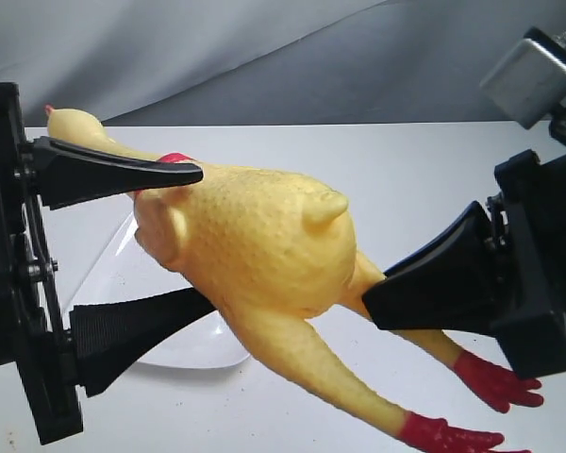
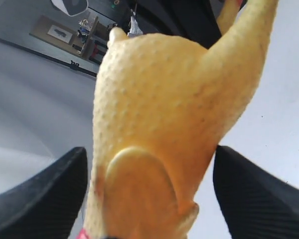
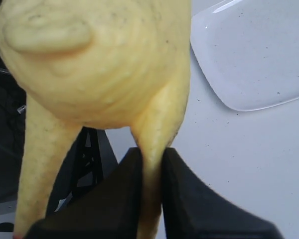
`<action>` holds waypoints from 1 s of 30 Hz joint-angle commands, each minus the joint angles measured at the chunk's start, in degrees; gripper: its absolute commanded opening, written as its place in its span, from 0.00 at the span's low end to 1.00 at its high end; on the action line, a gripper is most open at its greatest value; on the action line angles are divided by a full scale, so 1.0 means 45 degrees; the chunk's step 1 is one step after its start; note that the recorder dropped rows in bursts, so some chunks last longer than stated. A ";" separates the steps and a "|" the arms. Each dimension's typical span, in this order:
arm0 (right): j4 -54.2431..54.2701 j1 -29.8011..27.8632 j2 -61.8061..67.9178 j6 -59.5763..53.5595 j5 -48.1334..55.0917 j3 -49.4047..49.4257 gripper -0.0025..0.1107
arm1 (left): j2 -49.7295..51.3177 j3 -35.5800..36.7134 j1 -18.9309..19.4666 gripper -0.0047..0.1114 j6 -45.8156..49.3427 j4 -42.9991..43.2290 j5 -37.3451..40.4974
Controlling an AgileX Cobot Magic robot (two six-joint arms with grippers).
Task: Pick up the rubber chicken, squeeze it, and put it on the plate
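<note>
The rubber chicken [image 1: 255, 236] hangs in the air above the white table, head [image 1: 71, 123] to the far left, red feet [image 1: 495, 382] low on the right. My right gripper [image 1: 377, 302] is shut on one thin leg, which the right wrist view shows pinched between the black pads [image 3: 129, 184]. My left gripper [image 1: 206, 238] is open, one finger [image 1: 123, 175] along the neck side and the other under the belly. In the left wrist view the bumpy body [image 2: 159, 99] fills the space between the fingers [image 2: 249, 199]. The plate [image 1: 108, 274] lies beneath, mostly hidden by the chicken.
The right wrist view shows the plate [image 3: 254, 55] flat on the table with dark crumbs on and around it. A grey cloth backdrop [image 1: 264, 57] hangs behind the table. The silver camera block [image 1: 533, 75] sits on the right arm.
</note>
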 commanded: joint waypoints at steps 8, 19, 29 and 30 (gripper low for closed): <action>0.0296 -0.0005 -0.0028 -0.0041 -0.0084 -0.0085 0.02 | 0.0050 -0.0055 -0.0034 0.20 -0.0759 -0.0277 0.0093; 0.0296 -0.0005 -0.0028 -0.0063 -0.0084 -0.0085 0.02 | 0.0050 -0.0055 -0.0034 0.05 -0.0738 0.0105 0.0093; 0.0296 -0.0005 -0.0028 -0.0039 -0.0084 -0.0085 0.02 | 0.0050 -0.0055 -0.0034 0.60 -0.0013 -0.0457 0.0042; 0.0296 -0.0005 -0.0028 -0.0039 -0.0084 -0.0085 0.02 | 0.0050 -0.0055 -0.0034 0.60 -0.0013 -0.0457 0.0042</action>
